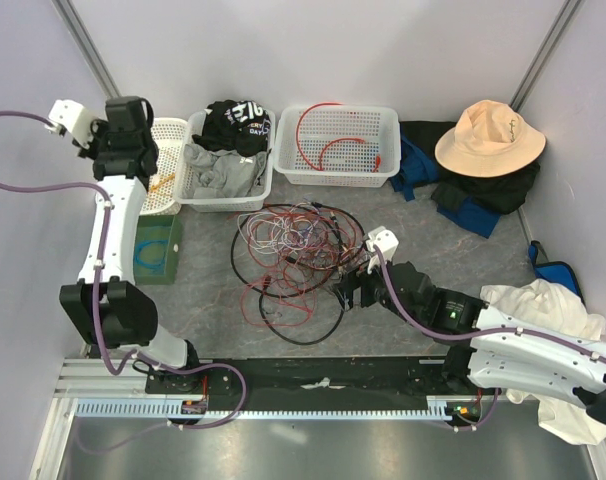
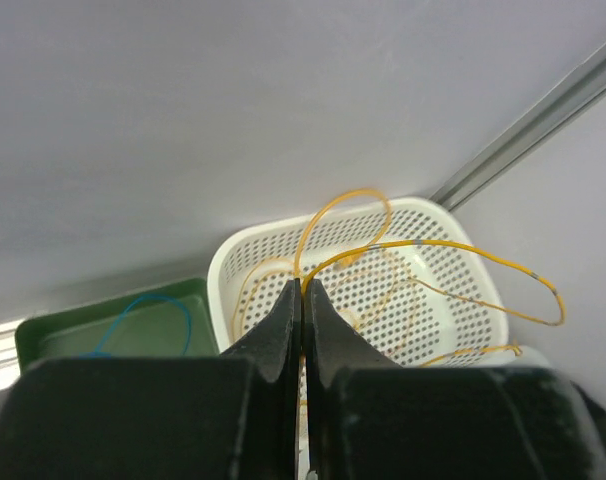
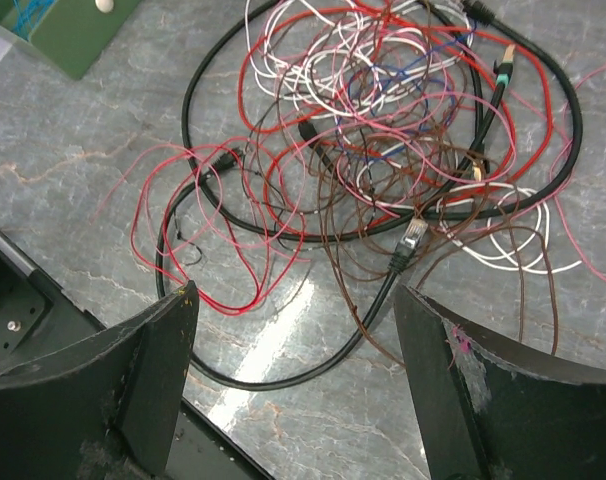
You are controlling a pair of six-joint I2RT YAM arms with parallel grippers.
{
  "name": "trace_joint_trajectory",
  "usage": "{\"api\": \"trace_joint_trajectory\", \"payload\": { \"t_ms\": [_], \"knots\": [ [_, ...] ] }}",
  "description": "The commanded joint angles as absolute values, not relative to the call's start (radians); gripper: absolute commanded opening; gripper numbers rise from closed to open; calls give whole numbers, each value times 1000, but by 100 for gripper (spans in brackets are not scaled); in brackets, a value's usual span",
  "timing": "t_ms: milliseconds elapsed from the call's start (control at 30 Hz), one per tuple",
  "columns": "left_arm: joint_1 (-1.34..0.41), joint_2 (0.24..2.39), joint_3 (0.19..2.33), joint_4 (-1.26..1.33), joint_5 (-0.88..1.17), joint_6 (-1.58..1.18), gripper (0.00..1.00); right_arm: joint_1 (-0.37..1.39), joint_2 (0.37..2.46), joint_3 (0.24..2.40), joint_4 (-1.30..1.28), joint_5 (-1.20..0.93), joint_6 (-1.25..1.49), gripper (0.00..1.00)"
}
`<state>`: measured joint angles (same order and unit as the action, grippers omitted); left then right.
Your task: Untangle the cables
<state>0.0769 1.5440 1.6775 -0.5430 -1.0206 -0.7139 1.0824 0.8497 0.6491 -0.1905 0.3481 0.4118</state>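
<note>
Just beyond the spread right claw point(image 3: 295, 300), the cables point(image 3: 383, 130) lie tangled.

The left gripper point(image 2: 303, 292) has its black fingers pressed together on a yellow cable point(image 2: 435, 244), whose loops arch over a white perforated basket point(image 2: 283, 232) holding more yellow wire, beside a green tray point(image 2: 53, 335) containing a blue wire point(image 2: 148, 298).

Lower run of thin yellow wire point(image 2: 423, 244) hidden behind left jaws; tangled red, white, black cables point(image 3: 383, 150) cropped at top edge.
</note>
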Motion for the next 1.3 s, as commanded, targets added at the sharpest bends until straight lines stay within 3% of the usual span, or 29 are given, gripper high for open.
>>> {"api": "trace_joint_trajectory", "payload": {
  "t_ms": [0,167,467,600,733,967,1267],
  "knots": [
    [100,1528,1537,-534,-1060,-945,2,1085,825,614,-121,333,440,86],
    [155,1496,1384,-511,-993,-1218,2,1085,798,569,-72,324,449,85],
    [262,1514,1327,-400,-818,-1335,2,1085,831,540,-14,293,469,86],
    [302,1514,1267,-260,-737,-1331,2,1085,876,541,28,275,462,85],
    [351,1541,1117,40,-594,-1330,2,1085,928,549,63,259,460,85],
    [367,1699,1075,332,-391,-1292,2,1083,1003,571,81,261,443,85],
    [367,1842,1060,578,-328,-1224,2,1078,1100,607,113,262,423,85]
  ]
}}
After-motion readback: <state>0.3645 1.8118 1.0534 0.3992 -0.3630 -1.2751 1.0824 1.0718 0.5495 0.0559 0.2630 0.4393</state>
